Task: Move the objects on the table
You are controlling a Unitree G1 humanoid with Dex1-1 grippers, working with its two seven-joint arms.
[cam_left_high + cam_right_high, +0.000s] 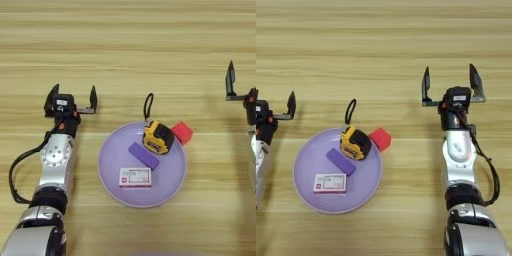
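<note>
1. Tabletop [130, 45]: light wood with horizontal grain; it carries everything below.
2. Round lilac plate [111, 165]: between my two arms.
3. My left tool [70, 99]: left of the plate, fingers spread wide, holding nothing.
4. My right tool [451, 84]: right of the plate, fingers spread wide, holding nothing.
5. Yellow-and-black tape measure [158, 137]: on the plate's far part, its black loop strap [148, 105] reaching onto the wood.
6. Purple block [143, 155]: on the plate, touching the tape measure.
7. Flat white box [135, 177]: on the plate's near part.
8. Red cube [182, 133]: at the plate's far right rim, beside the tape measure.
</note>
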